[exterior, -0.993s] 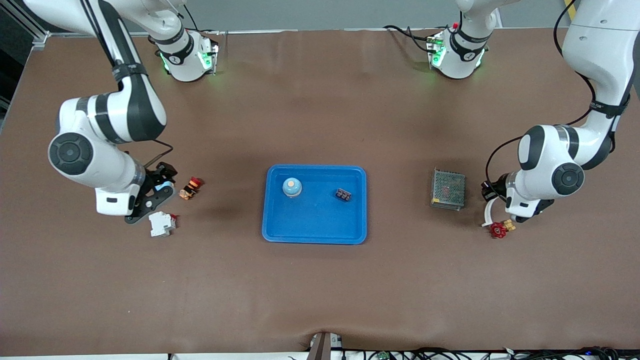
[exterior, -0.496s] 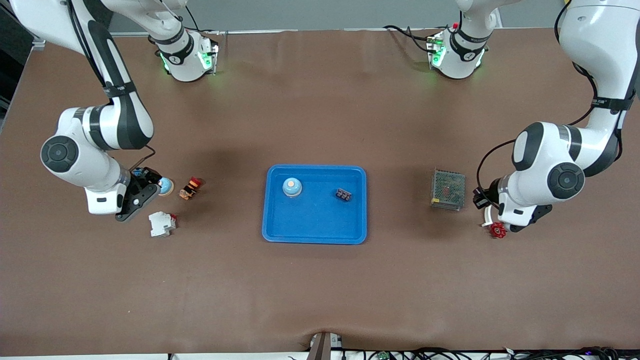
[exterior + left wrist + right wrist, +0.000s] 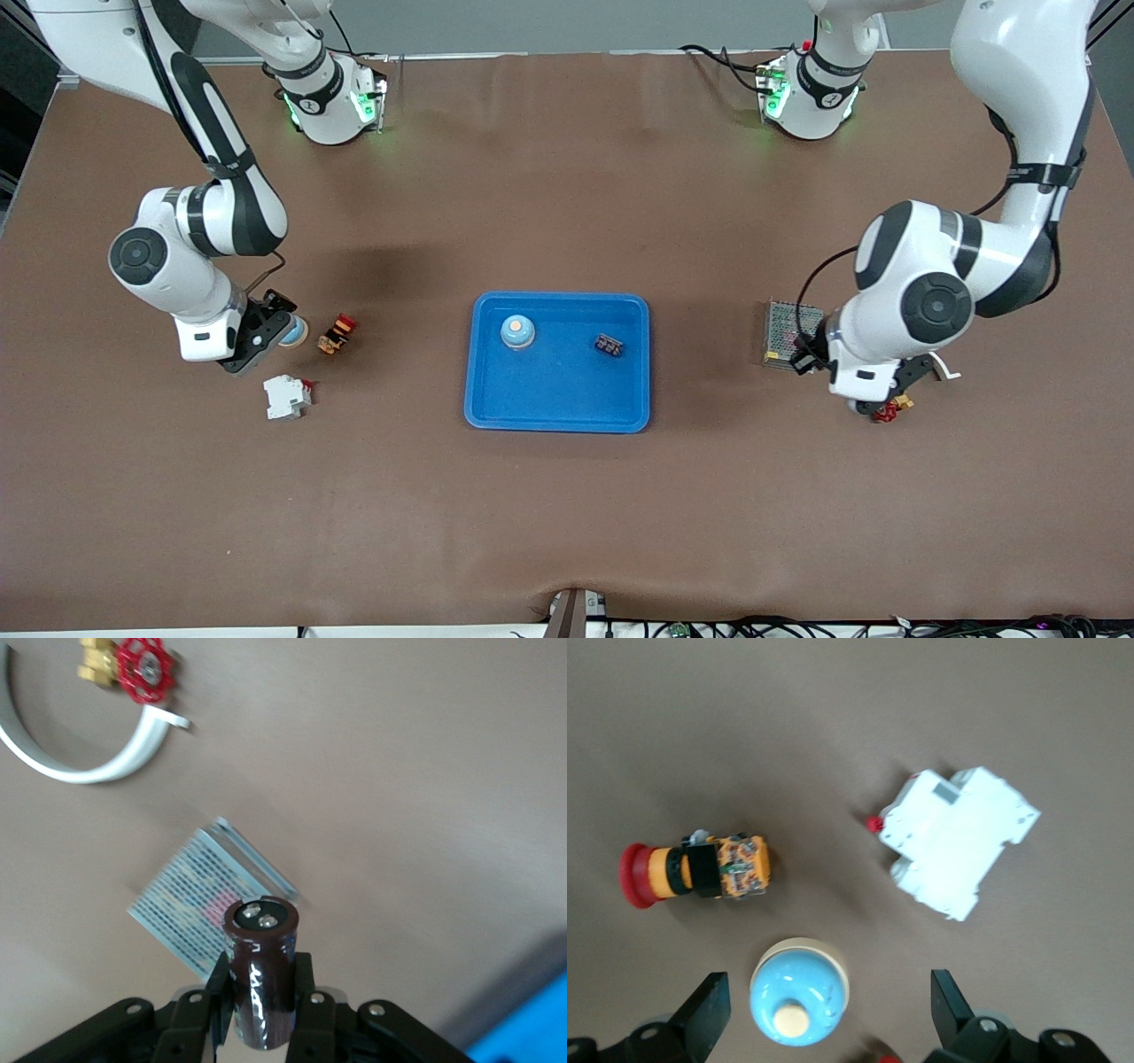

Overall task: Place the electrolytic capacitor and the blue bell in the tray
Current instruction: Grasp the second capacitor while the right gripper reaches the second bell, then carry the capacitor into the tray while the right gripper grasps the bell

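Left gripper (image 3: 259, 1028) clamped on dark capacitor (image 3: 260, 970) (over mesh box (image 3: 197, 908)), right gripper (image 3: 824, 1010) spread wide above blue bell (image 3: 799, 990).

Front view: left gripper (image 3: 855, 390) hidden under its own wrist, at right of frame. Red valve (image 3: 882, 410) half covered by that wrist. Dark part (image 3: 608, 346) in tray (image 3: 556, 416) too small to identify. Left wrist view: tray corner cut by the lower right frame edge; capacitor (image 3: 260, 979) base hidden between jaws.
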{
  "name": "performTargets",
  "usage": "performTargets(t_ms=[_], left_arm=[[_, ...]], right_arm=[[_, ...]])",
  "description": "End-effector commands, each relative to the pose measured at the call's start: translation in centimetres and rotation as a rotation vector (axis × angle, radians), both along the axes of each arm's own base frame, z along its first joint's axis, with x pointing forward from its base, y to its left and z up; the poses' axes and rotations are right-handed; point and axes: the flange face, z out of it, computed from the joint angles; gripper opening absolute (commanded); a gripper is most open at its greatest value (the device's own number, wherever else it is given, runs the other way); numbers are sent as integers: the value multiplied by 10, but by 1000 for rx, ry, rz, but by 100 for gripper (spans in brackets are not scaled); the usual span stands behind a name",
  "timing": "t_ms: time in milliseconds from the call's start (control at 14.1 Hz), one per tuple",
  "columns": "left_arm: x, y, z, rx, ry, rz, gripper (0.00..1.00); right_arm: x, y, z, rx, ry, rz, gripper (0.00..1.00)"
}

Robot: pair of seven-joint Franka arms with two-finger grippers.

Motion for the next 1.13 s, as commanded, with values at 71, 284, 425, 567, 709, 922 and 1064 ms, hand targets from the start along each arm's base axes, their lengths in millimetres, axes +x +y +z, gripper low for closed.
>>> performTargets(t_ms=[71, 284, 425, 567, 709, 922, 1064], left_arm=[[12, -55, -1, -39, 14, 151, 0], [21, -102, -8, -57, 2, 253, 0], [13, -133, -18, -59, -7, 298, 0], [9, -153, -24, -75, -35, 349, 0], [5, -173, -33, -98, -54, 376, 0], [1, -198, -52, -143, -80, 430, 0], [-3, -210, -64, -164, -87, 460, 0]], right_arm=[[-20, -1, -3, -4, 9, 22, 100], [-27, -1, -14, 0, -7, 26, 100], [-26, -4, -21, 1, -13, 27, 100], [-26, -15, -30, 3, -17, 46, 100], [-26, -22, -39, 4, -18, 52, 100], [-28, -22, -48, 6, -21, 56, 100], [-28, -22, -51, 7, -24, 56, 100]])
